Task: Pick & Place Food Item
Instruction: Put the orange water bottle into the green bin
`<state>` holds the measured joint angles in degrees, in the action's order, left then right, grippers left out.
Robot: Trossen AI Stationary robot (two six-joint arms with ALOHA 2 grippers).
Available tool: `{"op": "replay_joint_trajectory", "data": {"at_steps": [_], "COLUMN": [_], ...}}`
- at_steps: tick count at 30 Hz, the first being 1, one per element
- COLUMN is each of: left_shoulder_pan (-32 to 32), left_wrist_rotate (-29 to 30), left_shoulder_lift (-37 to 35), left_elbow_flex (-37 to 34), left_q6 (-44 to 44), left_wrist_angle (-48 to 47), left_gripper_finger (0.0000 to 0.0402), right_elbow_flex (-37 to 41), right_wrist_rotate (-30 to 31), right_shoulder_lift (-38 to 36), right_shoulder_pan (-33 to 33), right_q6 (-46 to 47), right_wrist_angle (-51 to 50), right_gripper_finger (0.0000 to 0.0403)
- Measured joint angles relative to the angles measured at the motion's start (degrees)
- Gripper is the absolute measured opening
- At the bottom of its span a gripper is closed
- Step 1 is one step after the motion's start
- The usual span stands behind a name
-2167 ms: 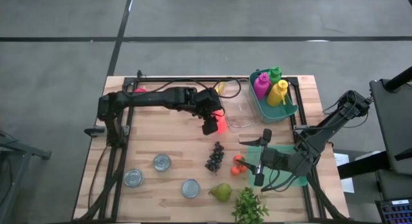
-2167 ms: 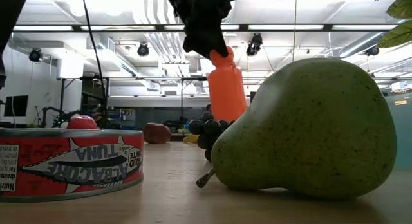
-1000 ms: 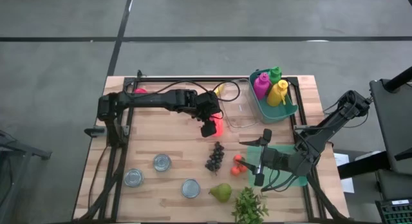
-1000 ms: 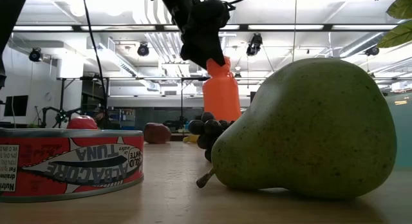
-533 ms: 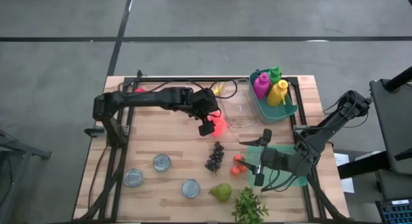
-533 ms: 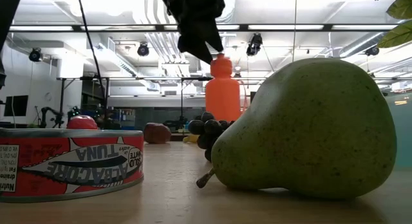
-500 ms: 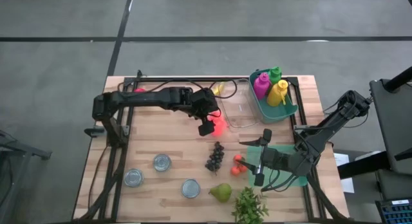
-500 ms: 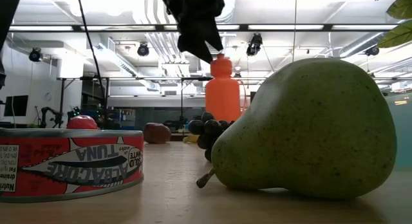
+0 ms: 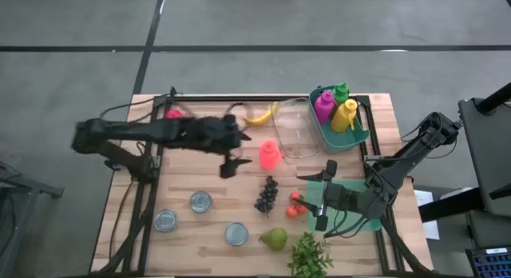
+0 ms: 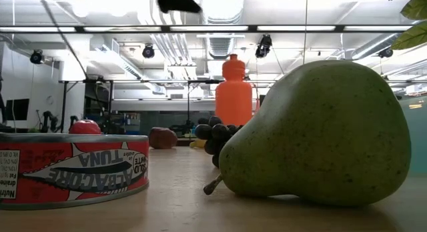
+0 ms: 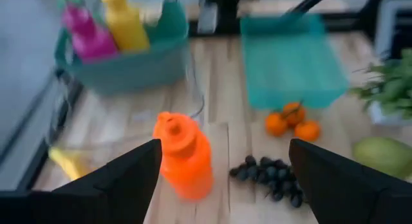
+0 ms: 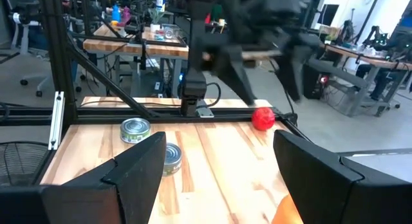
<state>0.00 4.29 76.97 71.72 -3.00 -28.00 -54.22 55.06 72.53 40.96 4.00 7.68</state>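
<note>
Left gripper [image 9: 227, 165] is hanging released above the middle of the table [image 9: 184, 178], its fingers spread wide and gripping nothing. Its arm is reaching in from the left edge.

An orange bottle [image 9: 269, 154] is standing upright on the wood just right of that gripper, clear of the fingers. It is showing a rounded body, a narrow neck and a cap of the same orange; in the low view it is rising straight behind a bunch of dark grapes [image 10: 215, 135].

Beside the bottle, on its right, a clear container [image 9: 292, 138] is lying, and farther right a teal bin [image 9: 356, 136] is holding pink, green and yellow bottles. A banana [image 9: 259, 116] is lying toward the far edge. On the near side of the bottle the grapes are resting, with small oranges [image 9: 296, 202] and a teal mat [image 11: 288, 63] to their right. Three cans are sitting near the front left, and a green pear [image 9: 275, 238] is sitting at the front edge. Bare wood is lying open between the bottle and the cans.

Right gripper [image 9: 322, 197] is waiting over the mat near the table's right side, its fingers parted and holding nothing.
</note>
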Motion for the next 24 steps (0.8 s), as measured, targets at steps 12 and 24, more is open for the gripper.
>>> {"op": "replay_joint_trajectory", "data": {"at_steps": [12,24], "left_shoulder_pan": [-0.82,-0.80], "left_wrist_rotate": [0.88,0.86], "left_shoulder_lift": [-37.71,-46.50], "left_elbow_flex": [-29.10,-35.38], "left_q6": [5.94,6.07], "left_wrist_angle": [13.85,14.61], "left_gripper_finger": [0.0343,0.0343], "right_elbow_flex": [0.00,0.00], "right_wrist_rotate": [0.01,0.01], "right_shoulder_lift": [0.00,0.00], "right_shoulder_pan": [0.01,0.01], "right_q6": [-0.04,-0.03], "right_wrist_angle": [0.02,0.02], "right_gripper_finger": [0.0285,0.0285]}}
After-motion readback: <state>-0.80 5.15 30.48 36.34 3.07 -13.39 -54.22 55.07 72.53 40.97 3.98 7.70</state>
